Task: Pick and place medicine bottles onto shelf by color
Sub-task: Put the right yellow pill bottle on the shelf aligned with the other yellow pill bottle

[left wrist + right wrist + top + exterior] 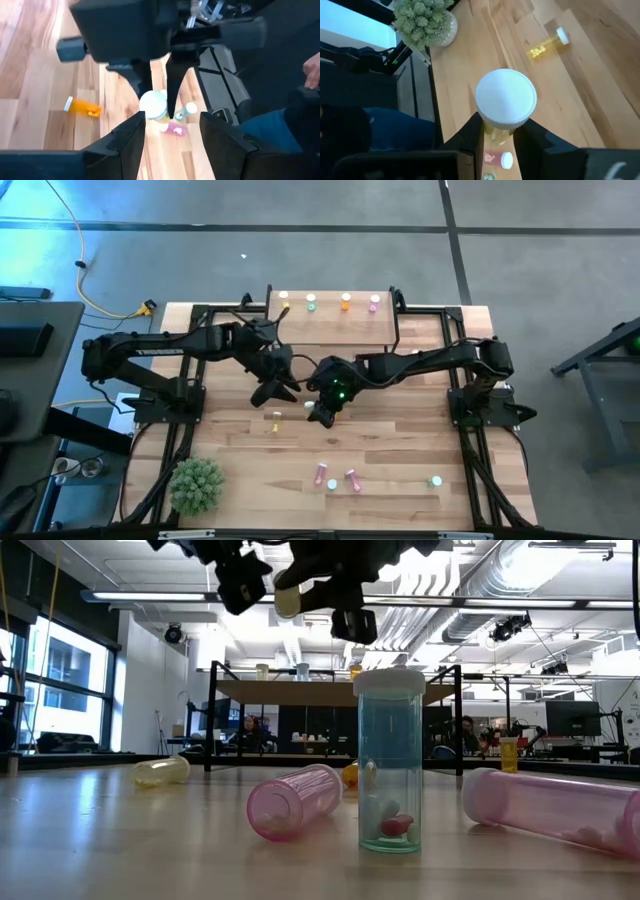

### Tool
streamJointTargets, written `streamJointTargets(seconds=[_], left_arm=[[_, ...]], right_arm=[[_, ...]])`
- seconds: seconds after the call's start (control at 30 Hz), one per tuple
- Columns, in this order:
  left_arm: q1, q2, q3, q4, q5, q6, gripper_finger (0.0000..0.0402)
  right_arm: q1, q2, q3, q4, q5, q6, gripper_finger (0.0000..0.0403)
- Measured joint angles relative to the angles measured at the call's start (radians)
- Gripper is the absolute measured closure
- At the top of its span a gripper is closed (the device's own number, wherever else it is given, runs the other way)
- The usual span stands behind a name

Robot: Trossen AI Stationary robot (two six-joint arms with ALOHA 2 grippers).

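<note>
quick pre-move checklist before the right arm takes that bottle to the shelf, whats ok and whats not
1. Grip: the right gripper has its fingers closed on a yellow bottle just under its white cap. Ok.
2. Bottle clear of the table: in the low view it hangs high above the wood. Ok.
3. Left gripper out of the way: it sits open, close beside the right one. Not ok.
4. Yellow spot on the shelf: one yellow bottle already stands at its left end; whether there is free room beside it, cannot tell.
5. Leftovers: another yellow bottle lies on the table, with pink ones and a green one nearer the front. Not done.
</note>
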Motion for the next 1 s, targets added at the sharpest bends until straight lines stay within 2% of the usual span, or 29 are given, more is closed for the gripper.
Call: streamJointTargets(seconds=[0.43,0.6,1.0], left_arm=[[-0.001,0.043,0.000,0.004,0.003,-0.002,0.0222],[-0.001,0.043,0.000,0.004,0.065,-0.034,0.0222],[-0.005,0.043,0.000,0.008,0.059,-0.026,0.0222]], right_arm=[[0.000,0.000,0.000,0.105,0.002,0.012,0.0335],[0.000,0.000,0.000,0.138,0.023,0.008,0.0335],[0.000,0.000,0.000,0.188,0.037,0.011,0.0335]])
